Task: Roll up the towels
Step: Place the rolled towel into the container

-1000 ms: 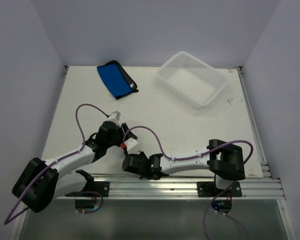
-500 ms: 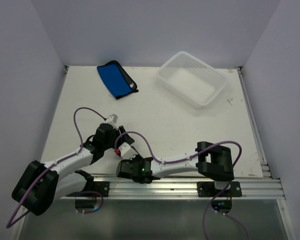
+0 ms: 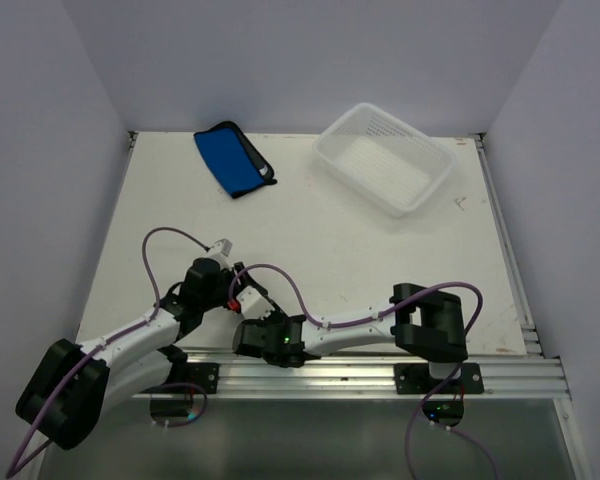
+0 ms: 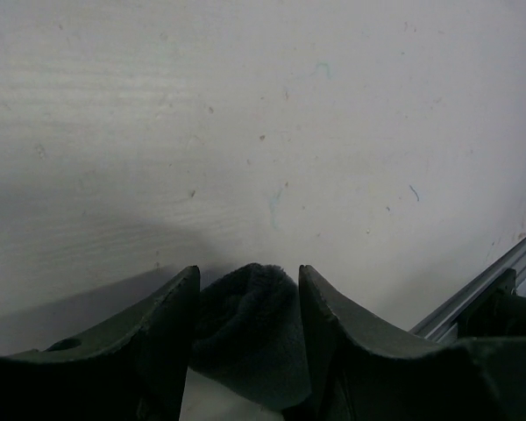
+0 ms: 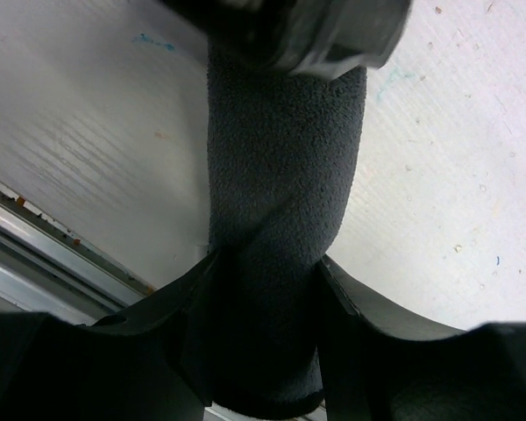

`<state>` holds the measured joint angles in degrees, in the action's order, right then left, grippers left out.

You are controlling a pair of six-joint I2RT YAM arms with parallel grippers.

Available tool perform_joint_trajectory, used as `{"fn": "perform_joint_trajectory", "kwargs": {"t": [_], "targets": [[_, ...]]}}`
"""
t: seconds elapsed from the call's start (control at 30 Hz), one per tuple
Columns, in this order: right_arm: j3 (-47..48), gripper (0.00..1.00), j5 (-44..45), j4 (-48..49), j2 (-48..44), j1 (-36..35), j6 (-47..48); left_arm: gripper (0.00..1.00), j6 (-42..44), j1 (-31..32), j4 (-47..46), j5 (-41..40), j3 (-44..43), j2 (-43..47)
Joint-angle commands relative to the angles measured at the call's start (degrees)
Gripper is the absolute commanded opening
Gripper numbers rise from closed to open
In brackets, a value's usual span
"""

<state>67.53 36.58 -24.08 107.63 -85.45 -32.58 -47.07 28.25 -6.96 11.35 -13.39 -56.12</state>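
While the dark towel (image 5: 280,158) already reads as a tight roll just beyond the near rail (image 3: 360,365), it isn't clear of the jaws yet. Right gripper (image 5: 267,263) jaws are opening around one end (the roll waists in between them). Left gripper (image 4: 248,281) jaws stand half open around the other end. So towel one looks nearly done, with the jaws still around it. Blue towel (image 3: 232,160) lies well apart at the table's far left, no arm near it; folded or rolled, can't tell. Basket (image 3: 430,187) sits far right. Versus a second ago, both wrists are closer to the rail and the right elbow is further left. Blue towel and basket are unmoved.
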Motion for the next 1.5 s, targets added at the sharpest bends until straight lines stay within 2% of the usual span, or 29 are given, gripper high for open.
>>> {"fn": "perform_joint_trajectory", "kwargs": {"t": [0.0, 0.2, 0.4, 0.73, 0.77, 0.9, 1.0, 1.2, 1.47], "targets": [[-1.26, 0.46, -3.88, 1.75, 1.17, -0.24, -1.79, 0.53, -1.88, -0.13, -4.37, 2.36, 1.87, -1.45], [-1.96, 0.50, -4.67, 2.28, 1.35, -0.07, -2.31, 0.53, -1.36, -0.13, -4.73, 1.83, 2.05, -1.72], [-4.76, 0.47, -8.88, 4.65, 0.56, 3.17, -3.45, 0.53, -1.27, -0.13, -3.76, 1.13, 1.61, -0.84], [-3.98, 0.43, -10.47, 3.60, 3.37, 5.56, -3.90, 0.54, 3.12, -1.88, 5.19, -3.35, -5.24, 1.71], [-4.16, 0.41, -10.82, 3.77, 3.46, 5.82, -3.98, 0.54, 3.56, -2.32, 5.90, -3.70, -6.90, 1.71], [-3.72, 0.20, -10.83, 2.81, 4.07, 6.96, -4.25, 0.54, 4.88, -3.37, 9.51, -7.04, -9.99, 1.62], [-3.02, 0.11, -10.56, 1.93, 4.60, 7.31, -3.90, 0.54, 5.67, -4.43, 9.60, -7.57, -11.48, 1.71], [-4.42, 0.00, -11.18, 2.72, 3.46, 9.68, -3.99, 0.55, 7.87, -6.63, 10.56, -7.14, -16.40, -0.74], [-2.85, 0.00, -8.99, 0.26, 2.06, 11.79, -1.79, 0.55, 11.21, -8.47, 12.50, -7.66, -21.14, -2.15]]}}
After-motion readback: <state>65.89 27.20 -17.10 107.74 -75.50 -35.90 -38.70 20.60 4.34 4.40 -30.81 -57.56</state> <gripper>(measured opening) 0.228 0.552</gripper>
